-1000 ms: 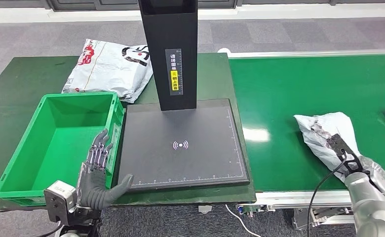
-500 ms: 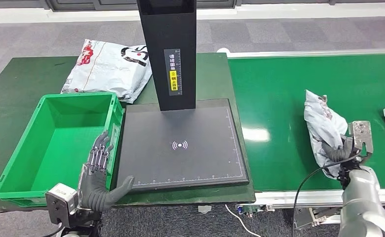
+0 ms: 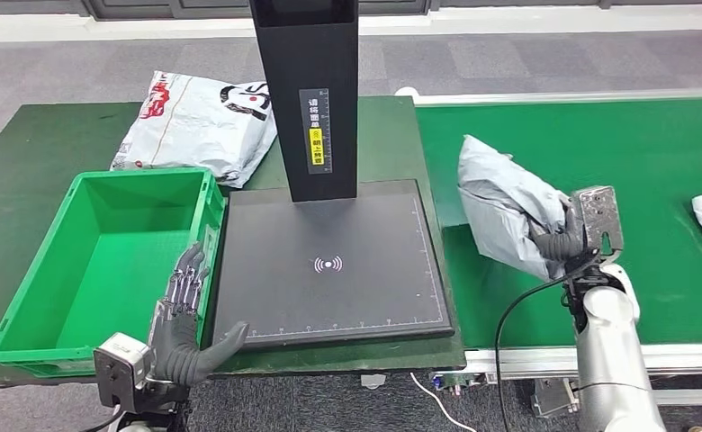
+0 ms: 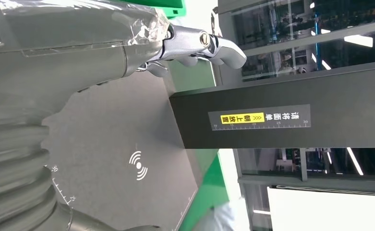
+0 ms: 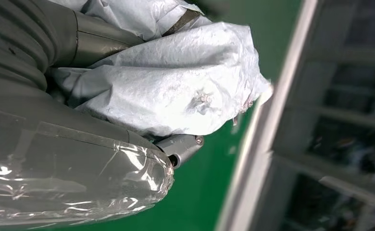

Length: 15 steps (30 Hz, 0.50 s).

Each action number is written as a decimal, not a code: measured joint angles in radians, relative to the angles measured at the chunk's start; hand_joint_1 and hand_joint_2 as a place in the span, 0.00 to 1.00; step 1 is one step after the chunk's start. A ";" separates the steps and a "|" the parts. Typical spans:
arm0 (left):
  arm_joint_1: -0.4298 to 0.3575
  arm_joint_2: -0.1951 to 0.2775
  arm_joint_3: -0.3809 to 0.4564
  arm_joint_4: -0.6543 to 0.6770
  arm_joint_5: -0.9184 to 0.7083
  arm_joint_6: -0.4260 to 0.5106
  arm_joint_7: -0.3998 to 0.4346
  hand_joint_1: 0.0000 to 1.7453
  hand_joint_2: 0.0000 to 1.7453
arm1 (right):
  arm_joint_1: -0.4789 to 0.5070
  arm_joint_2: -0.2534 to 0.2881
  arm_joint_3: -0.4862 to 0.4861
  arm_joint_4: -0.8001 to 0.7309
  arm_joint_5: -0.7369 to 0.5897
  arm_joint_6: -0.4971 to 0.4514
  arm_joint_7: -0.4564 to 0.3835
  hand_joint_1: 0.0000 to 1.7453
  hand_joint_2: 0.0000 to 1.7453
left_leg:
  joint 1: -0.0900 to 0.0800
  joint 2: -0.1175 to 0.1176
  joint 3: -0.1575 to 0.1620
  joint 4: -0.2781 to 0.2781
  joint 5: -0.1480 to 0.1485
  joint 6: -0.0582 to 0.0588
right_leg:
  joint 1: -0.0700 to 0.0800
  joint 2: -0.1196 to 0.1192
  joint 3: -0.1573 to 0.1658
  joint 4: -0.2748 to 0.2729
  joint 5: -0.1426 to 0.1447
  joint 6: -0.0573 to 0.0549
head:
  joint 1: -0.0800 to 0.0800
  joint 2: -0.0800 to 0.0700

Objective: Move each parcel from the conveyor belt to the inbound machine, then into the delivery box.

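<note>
Gripping the grey parcel (image 3: 502,202) lets the right hand (image 3: 559,241) carry it above the conveyor belt (image 3: 599,144). Left hand (image 3: 184,310) hangs released beside the delivery box (image 3: 23,297), likely awaiting handover.

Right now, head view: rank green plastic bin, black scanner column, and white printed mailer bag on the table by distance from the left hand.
From the left hand:
1. Green plastic bin, right beside the fingers.
2. Black scanner column, rising behind the scan pad, farther back.
3. White printed mailer bag, far table edge behind the bin; close to the column's distance, ranking loose.

Right hand (image 3: 559,241) raised, fingers clenched, grasping; left hand (image 3: 178,319) low, fingers spread, empty
</note>
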 joint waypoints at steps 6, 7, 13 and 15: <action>-0.022 0.000 0.000 0.022 0.005 0.011 -0.015 0.00 1.00 | 0.009 0.028 0.204 -0.111 -0.041 0.004 -0.003 1.00 1.00 | 0.000 0.000 0.001 0.000 0.000 0.000 | 0.000 0.001 0.000 0.000 0.000 0.000 | 0.000 0.000; -0.025 0.000 0.000 0.026 0.006 0.012 -0.015 0.00 1.00 | 0.009 0.031 0.232 -0.124 -0.046 0.001 -0.001 1.00 1.00 | 0.000 0.000 0.001 0.000 0.000 -0.001 | 0.001 0.000 0.000 0.000 0.000 0.000 | 0.000 0.000; -0.030 0.000 0.000 0.043 0.012 0.020 -0.020 0.00 1.00 | -0.003 0.038 0.338 -0.162 -0.075 0.018 -0.010 1.00 1.00 | 0.001 0.000 0.000 0.000 0.000 -0.001 | 0.001 0.001 0.000 0.000 0.000 0.000 | 0.000 0.000; -0.034 0.000 0.000 0.047 0.016 0.027 -0.023 0.00 1.00 | -0.022 0.049 0.381 -0.163 -0.086 0.037 -0.010 1.00 1.00 | 0.001 0.001 -0.001 0.000 0.000 -0.001 | 0.001 0.001 0.000 0.000 0.000 0.000 | 0.000 0.000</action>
